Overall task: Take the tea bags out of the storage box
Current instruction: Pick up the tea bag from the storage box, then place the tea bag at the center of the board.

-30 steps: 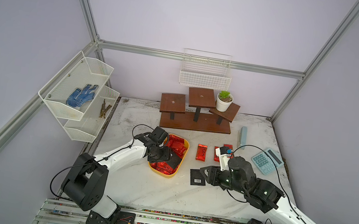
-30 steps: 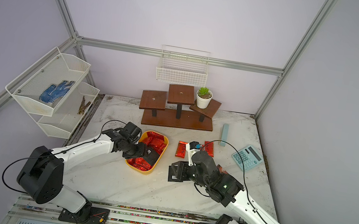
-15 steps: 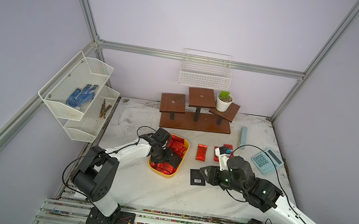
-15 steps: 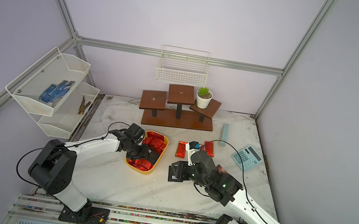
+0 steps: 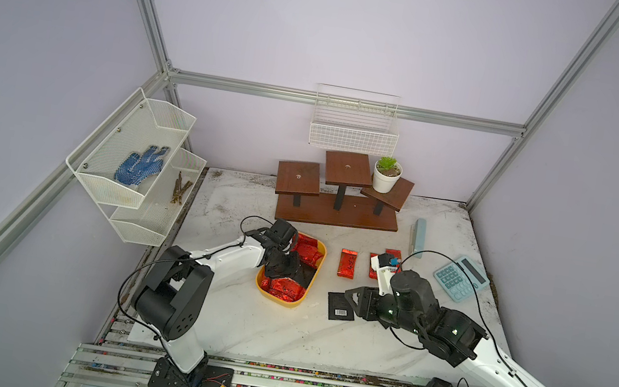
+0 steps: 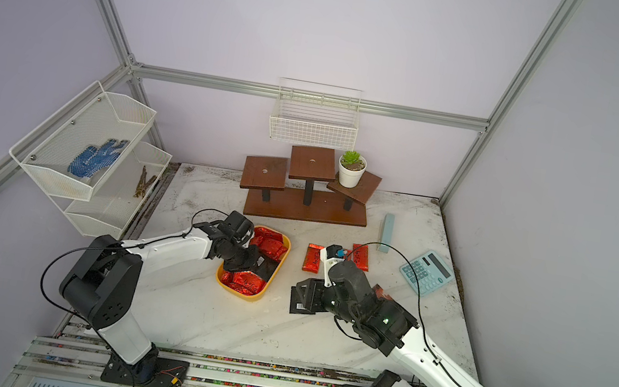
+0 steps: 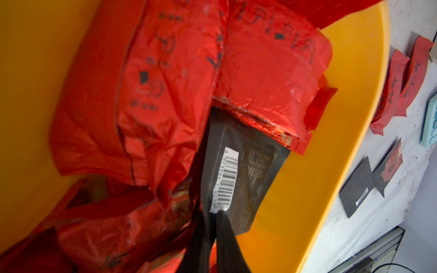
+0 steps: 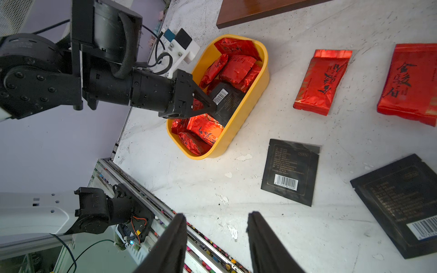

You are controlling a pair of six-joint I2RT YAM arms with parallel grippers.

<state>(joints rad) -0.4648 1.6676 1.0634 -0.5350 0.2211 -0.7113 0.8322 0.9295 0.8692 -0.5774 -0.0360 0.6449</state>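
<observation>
The yellow storage box (image 5: pixel 284 302) (image 6: pixel 246 297) sits left of centre and holds several red foil tea bags (image 5: pixel 307 251) (image 7: pixel 189 82). My left gripper (image 7: pixel 214 212) (image 5: pixel 289 269) reaches into the box and is shut on the edge of a black tea bag (image 7: pixel 246 170) (image 8: pixel 225 101) with a barcode label. My right gripper (image 8: pixel 216 218) (image 5: pixel 353 294) hovers open and empty over the table, beside a black tea bag (image 8: pixel 292 171) (image 5: pixel 340 307) lying flat. Out on the table lie three red tea bags (image 8: pixel 322 80) (image 8: pixel 411 82) and another black tea bag (image 8: pixel 402 205).
A wooden tiered stand (image 5: pixel 335 207) with a potted plant (image 5: pixel 386 175) stands at the back. A pale blue calculator (image 5: pixel 460 277) and a grey-blue bar (image 5: pixel 419 235) lie at the right. White wire baskets (image 5: pixel 136 158) hang on the left wall, another basket (image 5: pixel 354 126) on the back wall.
My left gripper's jaws have closed on the black tea bag inside the box, and that arm's elbow has swung right and towards the back. The right arm has stayed still.
</observation>
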